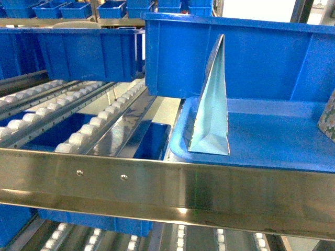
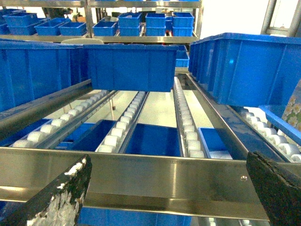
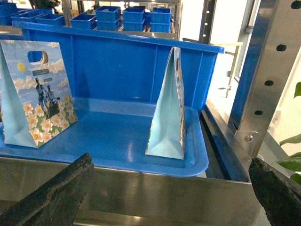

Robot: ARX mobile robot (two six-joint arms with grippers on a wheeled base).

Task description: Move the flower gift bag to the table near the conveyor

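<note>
The flower gift bag [image 3: 40,94] stands upright at the left of a blue tray [image 3: 117,141], its face showing flowers, sky and dark figures. A second wedge bag [image 3: 168,113] stands edge-on near the tray's right end. My right gripper [image 3: 171,162] is open in front of the conveyor's steel rail [image 3: 141,193], well short of both bags. My left gripper [image 2: 168,160] is also open with nothing in it, facing the conveyor rollers [image 2: 117,132]. The head view shows an edge-on bag [image 1: 212,104] and neither gripper. The table is out of view.
Blue bins [image 1: 235,57] sit on the roller lanes [image 1: 94,123] behind the tray. A flowered bag [image 1: 328,123] is cut off by the head view's right edge. A steel upright [image 3: 263,84] stands right of the tray. More bins [image 2: 155,21] fill shelves behind.
</note>
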